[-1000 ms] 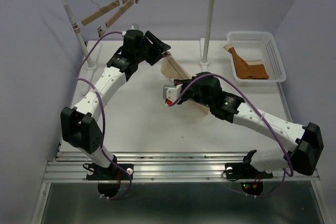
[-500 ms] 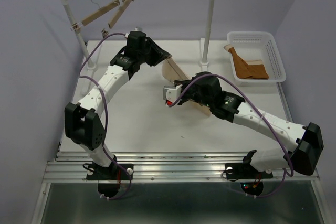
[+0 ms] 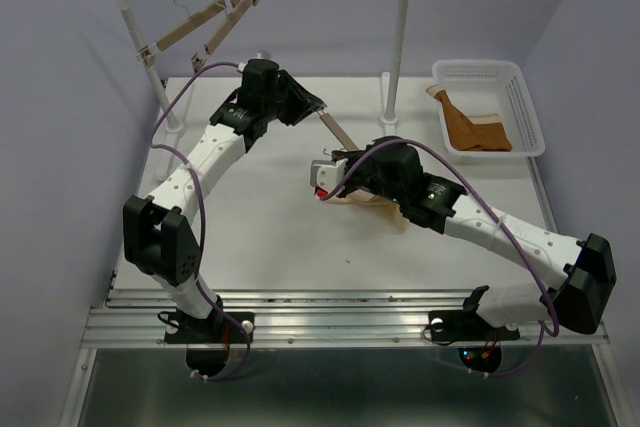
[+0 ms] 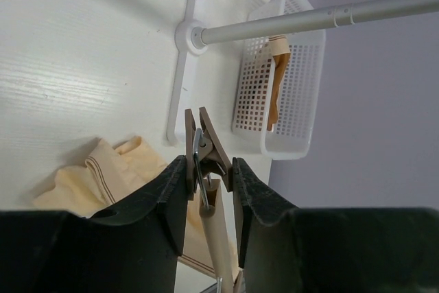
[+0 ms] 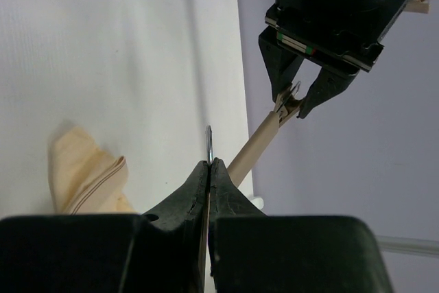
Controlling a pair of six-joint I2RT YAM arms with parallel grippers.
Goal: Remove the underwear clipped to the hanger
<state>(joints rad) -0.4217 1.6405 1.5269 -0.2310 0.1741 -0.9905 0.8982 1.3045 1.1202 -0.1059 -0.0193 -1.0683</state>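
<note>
Left wrist view: my left gripper [image 4: 209, 173] is pinching the clip [image 4: 204, 142] of the slim light-wood hanger [image 4: 218, 241]; the limp cream fabric underwear [image 4: 89, 180] is dropping free, lower left. Right gripper [image 5: 208, 169] is clamping the thin metal hook [image 5: 208, 141].

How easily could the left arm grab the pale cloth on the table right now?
Probably not straight away. The left gripper is squeezing the clip at the end of the hanger and must let go first. The underwear lies on the table close by.
</note>
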